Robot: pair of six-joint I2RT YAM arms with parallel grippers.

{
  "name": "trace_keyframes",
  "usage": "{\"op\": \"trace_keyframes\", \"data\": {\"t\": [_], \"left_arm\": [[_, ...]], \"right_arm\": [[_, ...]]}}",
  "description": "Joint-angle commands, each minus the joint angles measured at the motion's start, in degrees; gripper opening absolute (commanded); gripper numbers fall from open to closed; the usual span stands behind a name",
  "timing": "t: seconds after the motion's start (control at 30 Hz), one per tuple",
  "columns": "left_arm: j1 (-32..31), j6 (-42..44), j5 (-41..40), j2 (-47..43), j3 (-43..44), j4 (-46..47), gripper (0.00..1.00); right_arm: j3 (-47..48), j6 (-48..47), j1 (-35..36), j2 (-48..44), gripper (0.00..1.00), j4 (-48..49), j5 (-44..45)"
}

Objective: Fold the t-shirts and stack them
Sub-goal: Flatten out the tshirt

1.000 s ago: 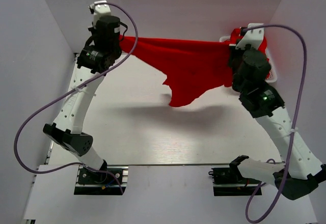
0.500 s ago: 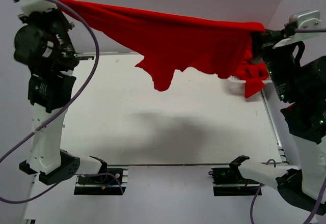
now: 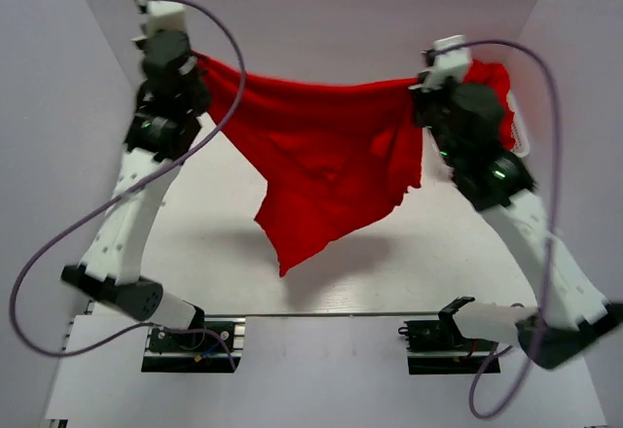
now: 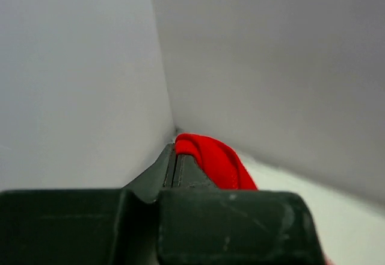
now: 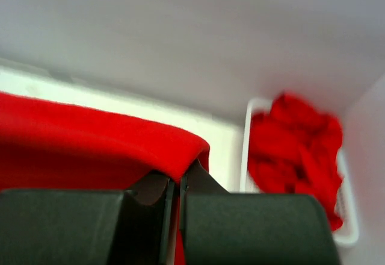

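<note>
A bright red t-shirt (image 3: pixel 326 160) hangs stretched in the air between both grippers, its lower part drooping to a point above the table. My left gripper (image 3: pixel 200 58) is shut on its left top corner; the red cloth (image 4: pixel 216 159) bulges over the shut fingers in the left wrist view. My right gripper (image 3: pixel 421 83) is shut on its right top corner, and the cloth (image 5: pixel 90 138) drapes over the fingers in the right wrist view. More red t-shirts (image 5: pixel 295 147) lie crumpled in a white basket (image 5: pixel 246 138) at the far right.
The white table (image 3: pixel 195 243) lies below the hanging shirt. Light walls stand close on the left, back and right. The basket with shirts (image 3: pixel 506 107) sits at the far right corner behind my right arm. The arm bases (image 3: pixel 195 336) are at the near edge.
Both arms had swung out wide and high with the shirt stretched taut. Now they have come inward and lower, and the shirt hangs down further over the table.
</note>
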Motion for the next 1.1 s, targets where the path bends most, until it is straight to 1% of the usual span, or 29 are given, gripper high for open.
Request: {"op": "trace_keyframes", "data": {"t": [0.0, 0.03, 0.07, 0.1, 0.13, 0.17, 0.2, 0.27, 0.3, 0.37, 0.4, 0.47, 0.53, 0.6, 0.63, 0.73, 0.87, 0.9, 0.93, 0.97, 1.0, 1.03, 1.07], "left_arm": [[2.08, -15.97, 5.30, 7.13, -7.59, -11.83, 0.00], [2.70, -18.73, 6.47, 8.97, -9.79, -12.80, 0.00], [3.92, -21.02, 9.26, 13.17, -13.29, -14.12, 0.00], [4.71, -25.56, 10.60, 15.65, -14.20, -15.17, 0.00], [5.42, -27.26, 11.74, 18.37, -14.21, -16.23, 0.00], [6.82, -28.06, 14.54, 23.97, -14.73, -17.02, 0.00], [7.53, -28.77, 15.26, 26.81, -14.73, -17.64, 0.00], [9.37, -28.77, 18.15, 31.91, -11.77, -17.65, 0.00], [9.99, -28.77, 18.78, 36.72, -10.61, -18.17, 0.00], [10.52, -28.77, 20.79, 40.79, -6.41, -18.70, 0.00], [11.31, -28.77, 21.76, 42.46, -5.17, -18.70, 0.00], [12.02, -27.38, 23.95, 46.25, -2.17, -18.18, 0.00], [13.07, -26.84, 26.33, 47.66, -1.03, -17.29, 0.00], [13.59, -25.52, 26.96, 48.46, -0.50, -15.11, 0.00], [13.60, -25.00, 28.35, 48.98, 0.20, -15.10, 0.00], [14.21, -23.86, 29.67, 49.59, 0.90, -13.87, 0.00], [15.35, -21.75, 30.91, 49.60, 1.97, -13.87, 0.00], [15.36, -21.74, 31.70, 49.60, 1.97, -13.26, 0.00], [15.36, -21.13, 32.66, 49.60, 2.49, -13.25, 0.00], [15.97, -21.13, 32.67, 49.60, 2.49, -13.25, 0.00], [15.97, -20.52, 33.19, 49.60, 2.49, -13.25, 0.00], [15.97, -20.51, 33.20, 48.99, 2.49, -13.25, 0.00], [15.97, -19.99, 33.98, 48.98, 2.49, -13.25, 0.00]], "right_arm": [[-7.09, 3.84, -1.68, 10.63, 0.00, 5.29, 7.12], [-7.90, 4.46, -2.56, 12.34, 0.00, 5.73, 6.42], [-8.25, 5.33, -3.35, 14.35, 0.00, 6.95, 4.58], [-7.82, 5.60, -4.57, 20.99, 0.00, 7.05, 2.39], [-7.30, 5.87, -5.02, 23.66, 0.00, 7.31, 2.02], [-6.42, 6.13, -5.98, 26.39, 0.00, 7.05, 1.49], [-1.89, 6.05, -7.30, 34.42, 0.00, 5.83, 1.14], [1.66, 6.66, -8.19, 39.83, 0.00, 3.73, 0.26], [7.33, 6.66, -9.76, 46.65, 0.00, 2.84, -0.53], [11.15, 6.92, -10.56, 50.83, 0.00, 1.08, -1.32], [16.82, 6.93, -11.00, 56.24, 0.00, 1.07, -1.67], [18.89, 6.58, -11.35, 58.40, 0.00, 1.16, -3.16], [21.97, 6.13, -11.88, 61.57, 0.00, 2.30, -4.13], [24.34, 5.96, -12.06, 63.41, 0.03, 3.09, -4.75], [24.87, 5.87, -12.14, 64.55, 0.04, 3.53, -3.80], [26.63, 5.96, -12.15, 66.49, 0.16, 5.64, -5.10], [28.83, 6.22, -11.97, 68.43, 0.26, 7.67, -6.42], [28.92, 6.14, -12.06, 68.69, 0.31, 8.01, -6.77], [28.83, 6.22, -11.88, 68.52, 0.42, 8.37, -7.30], [28.92, 5.96, -11.79, 68.25, 0.70, 8.20, -8.35], [29.18, 6.05, -11.71, 67.99, 0.88, 7.93, -8.97], [29.01, 6.13, -11.62, 67.38, 0.90, 7.41, -9.15], [28.83, 5.96, -11.36, 66.42, 0.90, 6.36, -9.76]]}}
